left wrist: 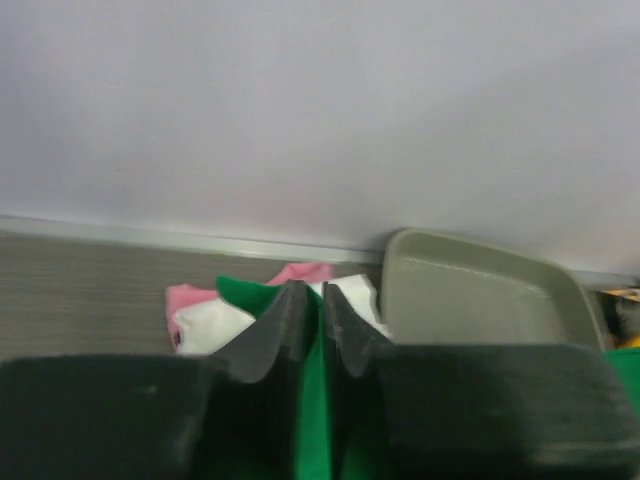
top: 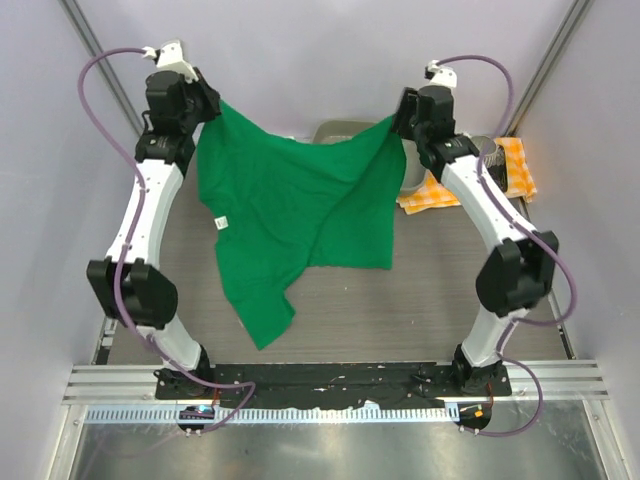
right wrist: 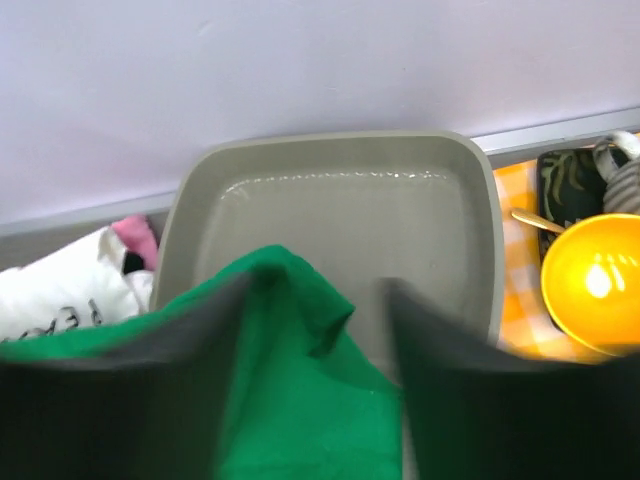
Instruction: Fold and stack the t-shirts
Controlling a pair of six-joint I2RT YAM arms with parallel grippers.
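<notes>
The green t-shirt (top: 300, 210) is not folded yet: it hangs spread above the table (top: 450, 290), your left gripper (left wrist: 311, 300) pinched on one edge, your right gripper (right wrist: 318, 292) opening on another. The white t-shirt (right wrist: 60, 290) lies folded beside the tray (right wrist: 330, 190)

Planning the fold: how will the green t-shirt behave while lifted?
Likely floppy: the green t-shirt sags between the left gripper and right gripper, its hem trailing low. Probably light: a narrow pinch holds its corner up.

White t-shirt (right wrist: 55, 288) mostly hidden behind green t-shirt (top: 300, 210).
</notes>
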